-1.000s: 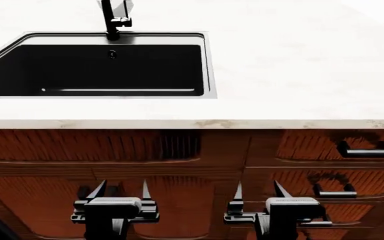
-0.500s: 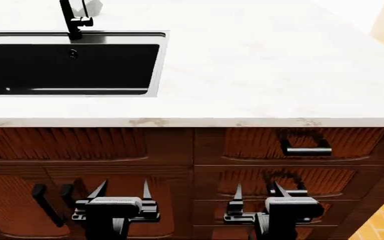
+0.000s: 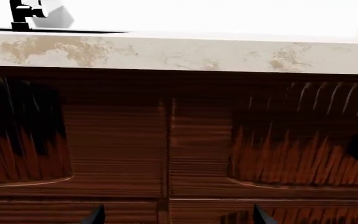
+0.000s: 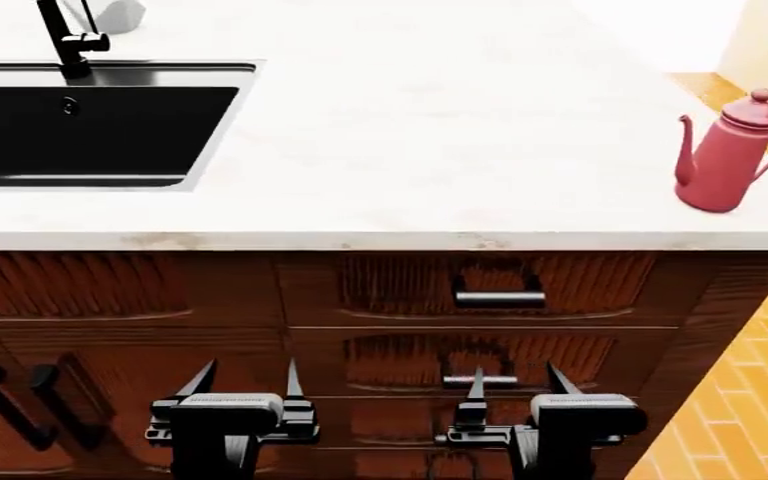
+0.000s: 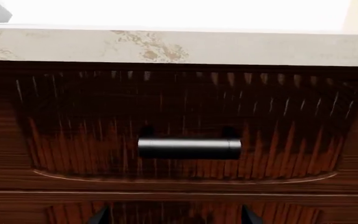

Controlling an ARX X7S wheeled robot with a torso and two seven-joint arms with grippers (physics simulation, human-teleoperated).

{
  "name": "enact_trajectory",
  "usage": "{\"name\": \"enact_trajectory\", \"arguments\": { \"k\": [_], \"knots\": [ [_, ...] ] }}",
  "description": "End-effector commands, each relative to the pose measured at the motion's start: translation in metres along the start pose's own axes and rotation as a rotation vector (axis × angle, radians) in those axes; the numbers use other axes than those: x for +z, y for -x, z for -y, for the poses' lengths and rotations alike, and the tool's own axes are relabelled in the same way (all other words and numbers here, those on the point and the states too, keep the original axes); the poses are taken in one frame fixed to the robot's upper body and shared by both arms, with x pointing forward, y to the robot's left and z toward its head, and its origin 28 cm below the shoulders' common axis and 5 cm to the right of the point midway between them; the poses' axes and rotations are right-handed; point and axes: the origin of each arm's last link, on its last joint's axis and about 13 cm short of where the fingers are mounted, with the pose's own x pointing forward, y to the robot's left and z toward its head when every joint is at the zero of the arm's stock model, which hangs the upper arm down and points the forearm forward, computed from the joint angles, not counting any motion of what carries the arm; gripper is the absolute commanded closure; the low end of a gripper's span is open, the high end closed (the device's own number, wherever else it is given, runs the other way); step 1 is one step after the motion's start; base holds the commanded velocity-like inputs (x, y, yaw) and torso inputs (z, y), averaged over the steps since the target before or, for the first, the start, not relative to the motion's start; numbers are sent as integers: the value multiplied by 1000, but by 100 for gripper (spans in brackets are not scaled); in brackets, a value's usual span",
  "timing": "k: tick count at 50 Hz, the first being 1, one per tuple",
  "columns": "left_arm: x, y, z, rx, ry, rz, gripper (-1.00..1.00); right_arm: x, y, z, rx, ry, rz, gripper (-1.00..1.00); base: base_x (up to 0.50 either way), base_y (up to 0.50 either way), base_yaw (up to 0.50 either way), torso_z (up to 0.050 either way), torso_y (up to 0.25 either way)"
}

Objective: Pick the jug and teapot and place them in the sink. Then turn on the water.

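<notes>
At the right edge of the head view the teapot (image 4: 723, 157) stands upright on the pale stone counter (image 4: 438, 150), close to the counter's right end, its thin spout toward the left of the frame. The sink (image 4: 217, 120) fills the upper left of that view, a black basin with a steel rim, and the black tap (image 4: 67, 40) rises behind it; a small white faceted object (image 4: 117, 14) sits just beyond the tap, cut off by the top edge. That object is the jug.

Both arms hang low along the bottom of the head view, in front of the reddish wooden cabinet (image 4: 197, 290). The left gripper (image 4: 243, 381) has its pointed fingers spread apart with nothing between them, and the right gripper (image 4: 518, 382) is likewise spread and empty (each points up toward the drawer fronts). A dark bar handle (image 5: 189, 148) on the upper drawer fills the middle of the right wrist view, and a red sliver of the teapot shows at its upper right corner.
</notes>
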Motion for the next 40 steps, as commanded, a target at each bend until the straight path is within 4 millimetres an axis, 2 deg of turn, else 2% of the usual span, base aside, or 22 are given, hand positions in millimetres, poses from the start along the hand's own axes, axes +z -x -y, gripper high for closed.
{"name": "enact_trajectory", "arguments": {
  "k": [1, 34, 40],
  "knots": [
    [0, 0, 0, -1, 3, 0, -100, 0, 0, 0, 0, 0, -1, -100, -20, -500, 0, 0, 0],
    [-1, -1, 0, -2, 6, 1, -100, 0, 0, 0, 1, -3, 1, -100, -15, -500, 0, 0, 0],
    [9, 0, -1, -13, 13, -16, -100, 9, -1, 2, -4, -8, -18, -100, 0, -51, 0, 0, 0]
  ]
}}
